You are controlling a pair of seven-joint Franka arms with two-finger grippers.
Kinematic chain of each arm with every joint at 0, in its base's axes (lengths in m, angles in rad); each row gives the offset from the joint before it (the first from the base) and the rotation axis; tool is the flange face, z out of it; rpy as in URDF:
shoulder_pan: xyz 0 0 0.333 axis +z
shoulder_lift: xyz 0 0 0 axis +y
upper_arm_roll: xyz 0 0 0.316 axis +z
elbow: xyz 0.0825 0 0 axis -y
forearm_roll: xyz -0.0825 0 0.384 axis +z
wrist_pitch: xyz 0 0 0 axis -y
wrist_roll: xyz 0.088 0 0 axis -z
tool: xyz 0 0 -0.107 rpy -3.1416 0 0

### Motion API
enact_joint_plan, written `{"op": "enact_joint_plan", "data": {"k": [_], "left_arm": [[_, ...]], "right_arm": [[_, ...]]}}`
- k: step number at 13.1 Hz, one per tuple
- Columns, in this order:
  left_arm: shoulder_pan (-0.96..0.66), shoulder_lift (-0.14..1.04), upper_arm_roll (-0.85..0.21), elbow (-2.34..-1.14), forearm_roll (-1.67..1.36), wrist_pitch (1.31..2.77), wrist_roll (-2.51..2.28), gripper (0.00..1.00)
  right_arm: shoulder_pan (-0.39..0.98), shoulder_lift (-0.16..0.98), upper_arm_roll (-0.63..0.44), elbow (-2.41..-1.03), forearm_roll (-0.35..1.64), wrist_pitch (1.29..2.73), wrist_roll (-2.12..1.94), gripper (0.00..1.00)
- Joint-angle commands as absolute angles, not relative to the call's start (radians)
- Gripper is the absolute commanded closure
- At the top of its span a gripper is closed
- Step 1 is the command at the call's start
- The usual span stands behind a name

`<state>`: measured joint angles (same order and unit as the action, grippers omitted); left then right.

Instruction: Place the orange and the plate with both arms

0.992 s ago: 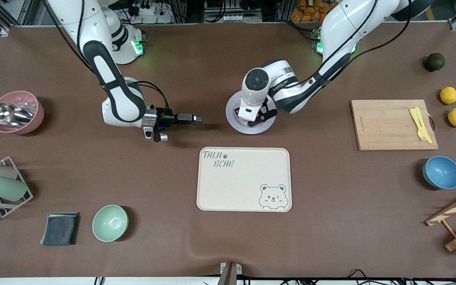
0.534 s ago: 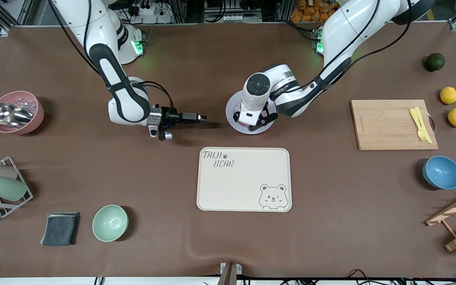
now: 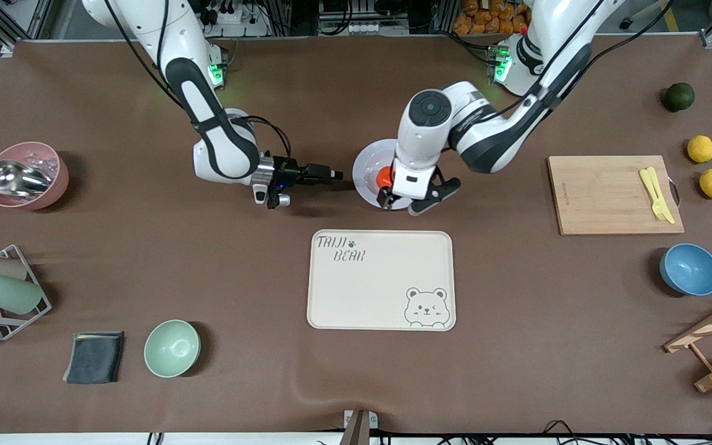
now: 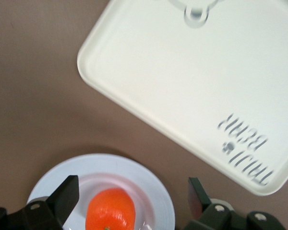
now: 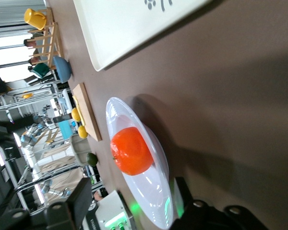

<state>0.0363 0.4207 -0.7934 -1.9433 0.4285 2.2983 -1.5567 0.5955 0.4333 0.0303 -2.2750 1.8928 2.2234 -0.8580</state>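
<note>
The orange [image 3: 383,176] lies in the middle of the pale plate [image 3: 365,170], which rests on the table beside the cream tray. My left gripper [image 3: 415,201] is open and empty, over the plate's rim on the tray side. In the left wrist view the orange [image 4: 110,209] and the plate [image 4: 156,189] show between its fingers [image 4: 67,195]. My right gripper [image 3: 333,175] is open and empty, low over the table, pointing sideways at the plate a little short of its rim. The right wrist view shows the orange [image 5: 131,150] on the plate [image 5: 151,189].
The bear-printed tray [image 3: 381,309] lies nearer the front camera than the plate. A cutting board [image 3: 603,198] with a yellow fork, two lemons [image 3: 700,149], a dark green fruit [image 3: 679,96] and a blue bowl [image 3: 690,269] are at the left arm's end. A green bowl [image 3: 172,348] and a pink bowl [image 3: 28,175] are at the right arm's end.
The left gripper has drawn off the plate's middle toward the tray, and the orange now shows on the plate. The right gripper has moved closer to the plate.
</note>
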Motion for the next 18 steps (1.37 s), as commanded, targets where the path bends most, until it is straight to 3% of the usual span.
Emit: {"op": "enact_joint_plan", "data": {"k": [1, 4, 8, 10, 14, 18], "left_arm": [[0.104, 0.368, -0.799, -1.867, 0.442, 2.212, -1.465, 0.0], [0.153, 0.377, -0.793, -1.723, 0.44, 2.08, -1.292, 0.0], [0.282, 0.367, -0.795, -1.628, 0.443, 2.004, -1.045, 0.0], [0.317, 0.367, -0.795, -1.544, 0.436, 1.913, -0.883, 0.0], [0.351, 0.361, -0.802, -1.473, 0.433, 1.818, -0.816, 0.0], [0.395, 0.344, -0.798, -1.381, 0.323, 1.747, -0.767, 0.0]], "right_arm": [[0.66, 0.445, 0.025, -2.27, 1.962, 2.278, -0.893, 0.28], [0.666, 0.459, 0.025, -2.272, 1.962, 2.279, -0.902, 0.28], [0.707, 0.485, 0.025, -2.27, 2.046, 2.279, -0.959, 0.31], [0.732, 0.486, 0.025, -2.27, 2.077, 2.281, -0.962, 0.39], [0.764, 0.492, 0.025, -2.264, 2.123, 2.295, -0.976, 0.42], [0.785, 0.526, 0.023, -2.252, 2.189, 2.295, -1.042, 0.56]]}}
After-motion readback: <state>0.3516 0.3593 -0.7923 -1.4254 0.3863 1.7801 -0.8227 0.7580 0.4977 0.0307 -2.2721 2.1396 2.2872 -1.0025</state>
